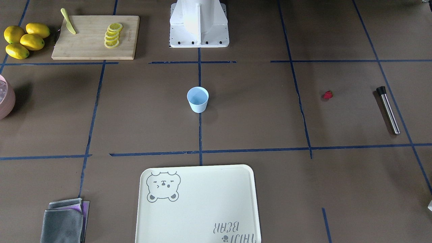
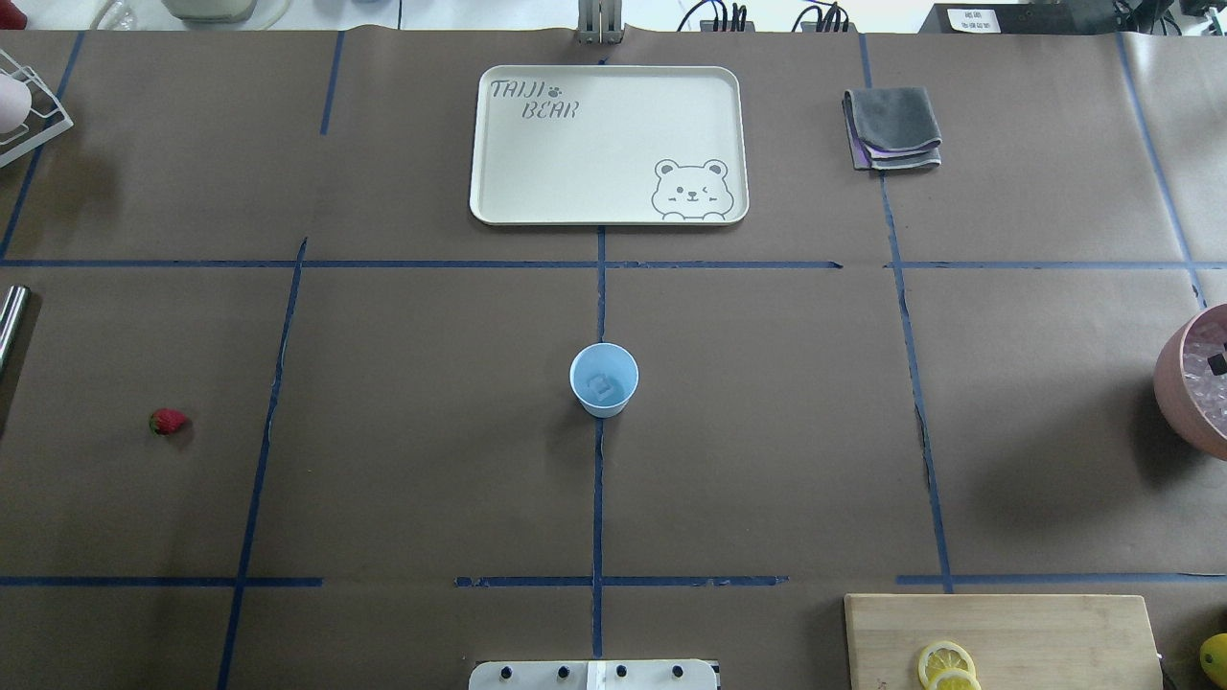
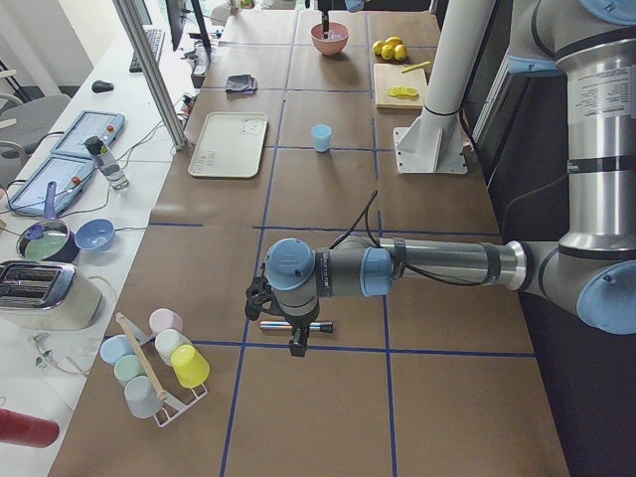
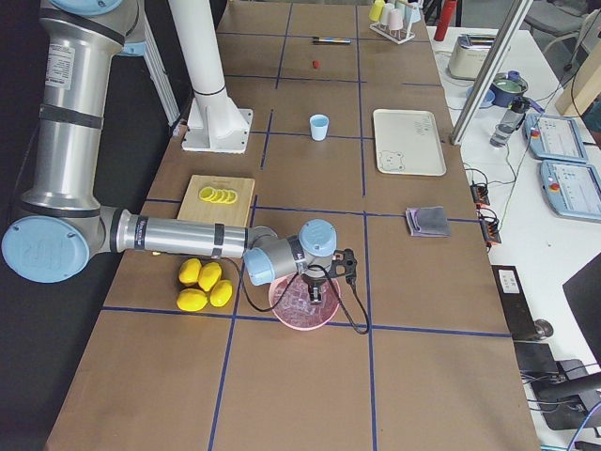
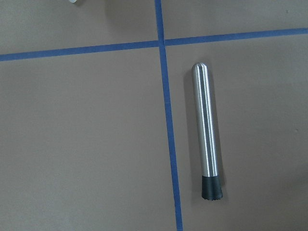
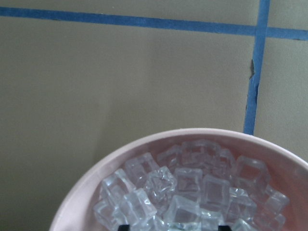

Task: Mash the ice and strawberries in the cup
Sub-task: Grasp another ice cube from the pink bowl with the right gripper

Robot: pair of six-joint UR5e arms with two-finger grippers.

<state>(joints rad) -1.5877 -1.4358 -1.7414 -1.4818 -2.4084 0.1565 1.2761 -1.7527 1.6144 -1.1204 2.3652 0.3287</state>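
Currently: ice-loading step. Your right gripper (image 6: 172,226) sits over the pink bowl (image 6: 96,174), jaws apart astride the ice (image 6: 192,187). Your left gripper (image 3: 296,333) hangs above the muddler (image 5: 206,130); whether it is spread or closed, you cannot tell. The cup (image 2: 604,379) stands mid-table, with the strawberry (image 2: 168,421) well apart from it. Next, pinch one cube squarely.

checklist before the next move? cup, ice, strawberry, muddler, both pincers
1. Cup upright at centre of table: ok.
2. Pink bowl stocked with ice: ok.
3. Ice already in cup: cannot tell; the overhead view shows one faint cube-like shape inside.
4. Strawberry in cup: not ok, it lies on the table.
5. Right pincer over the bowl, tips apart: ok.
6. Muddler lying free below left pincer: ok; that pincer open or shut: cannot tell.
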